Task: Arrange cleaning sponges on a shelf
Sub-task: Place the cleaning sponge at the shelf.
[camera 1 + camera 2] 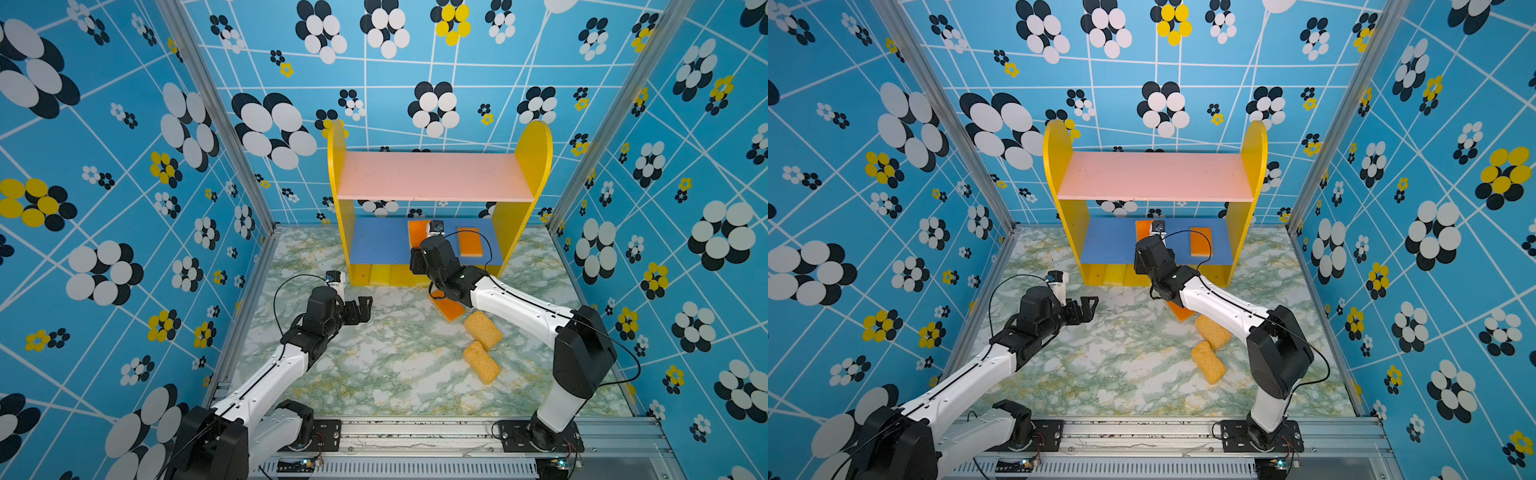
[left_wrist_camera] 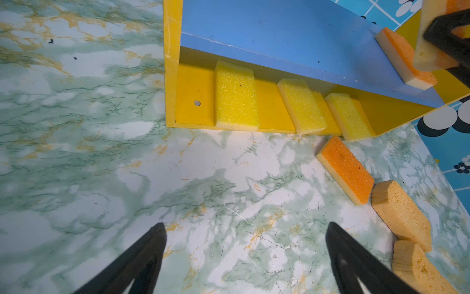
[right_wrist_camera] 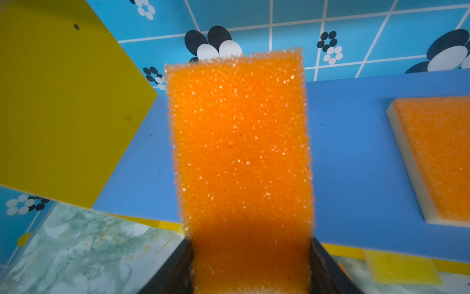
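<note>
Right gripper [image 3: 251,267]: yours, clamped on orange sponge [image 3: 240,157] over blue board [image 1: 378,245] of shelf [image 1: 536,153].
Sponge axis: long side front-to-back, far end toward back wall [image 1: 415,83], orange face up.
Left gripper [image 2: 245,226]: jaws wide apart, empty, above table [image 2: 101,152].
Hidden: you can't tell if sponge touches board; your wrist [image 1: 436,253] covers its near end in both top views.
Yellow sponges [image 2: 235,99]: three on base [image 2: 193,101], mostly hidden from above.

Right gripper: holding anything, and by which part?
Right gripper pinches an orange sponge across its width at the wrist-side end. Left gripper is open, empty.
</note>
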You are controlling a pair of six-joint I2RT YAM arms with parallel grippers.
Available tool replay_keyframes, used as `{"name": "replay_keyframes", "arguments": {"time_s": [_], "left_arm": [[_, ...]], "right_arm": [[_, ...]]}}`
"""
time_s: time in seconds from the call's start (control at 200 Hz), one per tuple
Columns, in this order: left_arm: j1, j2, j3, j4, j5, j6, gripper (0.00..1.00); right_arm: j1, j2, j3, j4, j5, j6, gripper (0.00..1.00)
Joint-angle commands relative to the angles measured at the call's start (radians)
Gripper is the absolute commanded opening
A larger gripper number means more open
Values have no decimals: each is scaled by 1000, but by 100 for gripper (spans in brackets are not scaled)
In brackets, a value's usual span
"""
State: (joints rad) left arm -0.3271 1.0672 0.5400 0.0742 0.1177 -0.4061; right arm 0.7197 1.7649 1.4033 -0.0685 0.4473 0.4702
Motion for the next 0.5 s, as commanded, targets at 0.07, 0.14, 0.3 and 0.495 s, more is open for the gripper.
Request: {"name": "replay_keyframes", "arguments": {"time_s": [0.07,0.14,0.3,0.495], "left_arm": [[7,-27,21,-2,11,19,99],[7,-27,21,-2,11,18,99],[7,-24,19,1,13,19,99],[7,-37,8,2,2,24,99]], "right_arm": [[-29,49,54,-16,65,69,62],[-34,67,68,-24,65,73,62],[-38,101,100,-40,74,73,62],[-45,138,130,-65,69,74,62]]}}
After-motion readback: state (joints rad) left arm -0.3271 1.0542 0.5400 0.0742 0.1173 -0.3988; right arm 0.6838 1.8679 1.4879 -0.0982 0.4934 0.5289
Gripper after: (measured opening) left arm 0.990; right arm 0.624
